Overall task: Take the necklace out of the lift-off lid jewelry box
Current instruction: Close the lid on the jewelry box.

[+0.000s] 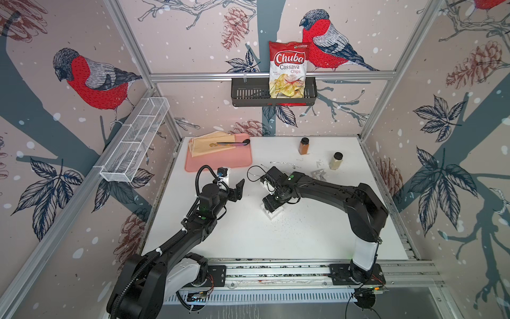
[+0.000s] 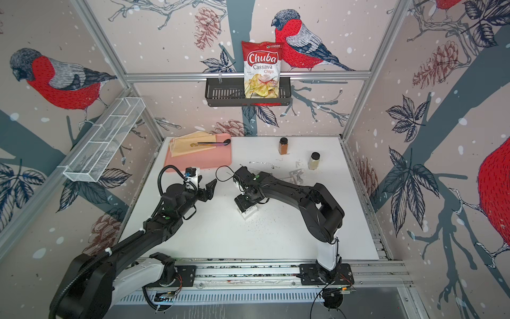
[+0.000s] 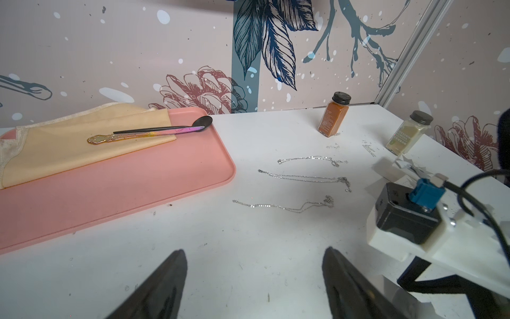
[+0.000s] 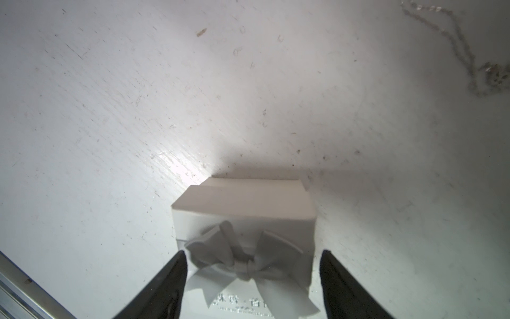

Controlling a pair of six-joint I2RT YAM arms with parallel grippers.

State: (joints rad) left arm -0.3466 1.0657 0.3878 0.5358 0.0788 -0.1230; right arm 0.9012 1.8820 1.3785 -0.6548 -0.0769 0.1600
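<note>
White tabletop (image 1: 276, 240) bears a pink rectangular plastic tray (image 1: 220, 163). Near the tray's front right corner the left gripper (image 3: 254, 251) hovers, jaws spread, empty. Further to the tray's right, the right gripper (image 4: 254, 252) straddles a white cardboard jewelry box (image 4: 242, 201) with grey ribbon bow, jaws apart, lid on, contents hidden. Three thin silver chains (image 3: 303, 178) lie right of the tray.

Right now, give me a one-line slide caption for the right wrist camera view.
Right gripper straddles the closed, bow-topped jewelry box; a necklace lies loose on the table.
</note>
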